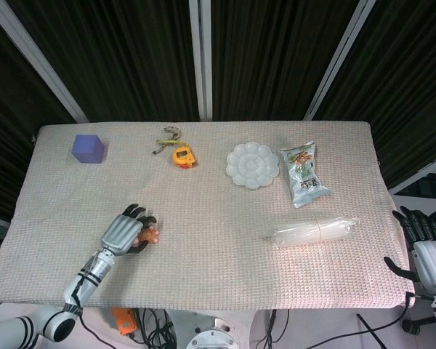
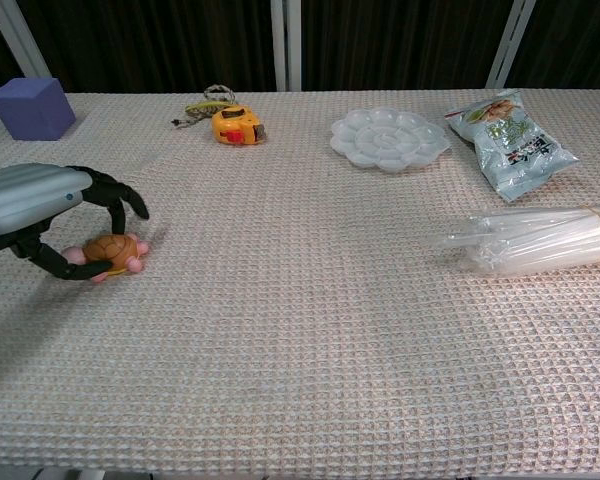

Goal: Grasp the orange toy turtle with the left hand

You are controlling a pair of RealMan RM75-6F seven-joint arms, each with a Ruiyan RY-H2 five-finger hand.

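The orange toy turtle (image 1: pixel 152 234) (image 2: pixel 113 249) lies on the beige woven cloth near the front left of the table. My left hand (image 1: pixel 123 233) (image 2: pixel 32 201) hovers right over it. The dark fingers (image 2: pixel 117 196) arch above the shell without touching it, and the thumb reaches down by the turtle's left side. The hand does not grip the turtle. My right hand (image 1: pixel 424 253) shows only in the head view, off the table's right front corner, fingers apart and holding nothing.
A purple cube (image 1: pixel 88 148) (image 2: pixel 32 107) sits at the back left. A yellow tape measure (image 1: pixel 182 155) (image 2: pixel 235 127), a white palette dish (image 1: pixel 252 165) (image 2: pixel 390 139) and a snack bag (image 1: pixel 304 173) (image 2: pixel 510 140) line the back. A bundle of clear straws (image 1: pixel 316 231) (image 2: pixel 540 240) lies at the right.
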